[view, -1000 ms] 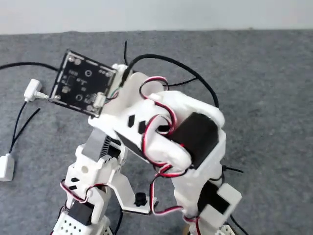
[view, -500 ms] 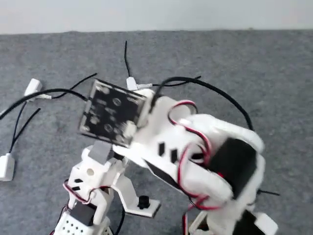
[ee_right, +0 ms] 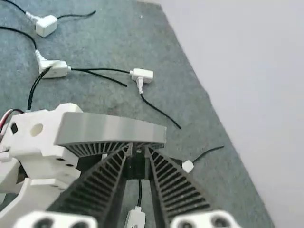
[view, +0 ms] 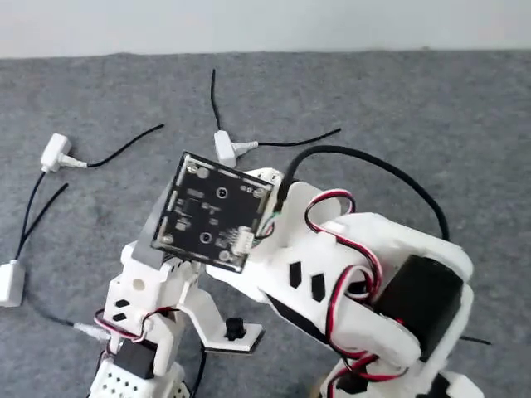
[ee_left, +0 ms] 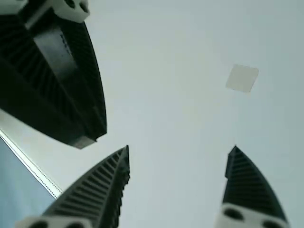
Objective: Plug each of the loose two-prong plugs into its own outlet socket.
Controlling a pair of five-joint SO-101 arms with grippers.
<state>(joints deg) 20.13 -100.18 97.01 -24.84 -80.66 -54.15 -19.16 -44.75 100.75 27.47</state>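
Three white two-prong plugs on thin black cords lie on the grey carpet: one plug (view: 56,151) at far left, another plug (view: 226,148) at centre back, and a white block (view: 10,282) at the left edge. The right wrist view shows plugs (ee_right: 142,75) (ee_right: 56,68) (ee_right: 46,24) beyond my right gripper (ee_right: 138,151), whose fingers meet at the tips, shut and holding nothing. Just past those tips stands the left arm's grey finger (ee_right: 109,130). My left gripper (ee_left: 175,161) points up at a pale wall, open and empty, with the right arm's dark gripper (ee_left: 61,80) close beside it.
The right arm's wrist camera board (view: 211,224) hangs over the left arm's gripper, left of the table's middle. A thick black cable (view: 382,170) arcs from it. The carpet (view: 431,108) ends at a pale wall (view: 265,25) at the back.
The right arm's wrist and camera board swung from the back left toward the centre and nearer, uncovering the centre plug and the far-left plug's cord. The left arm barely shifted.
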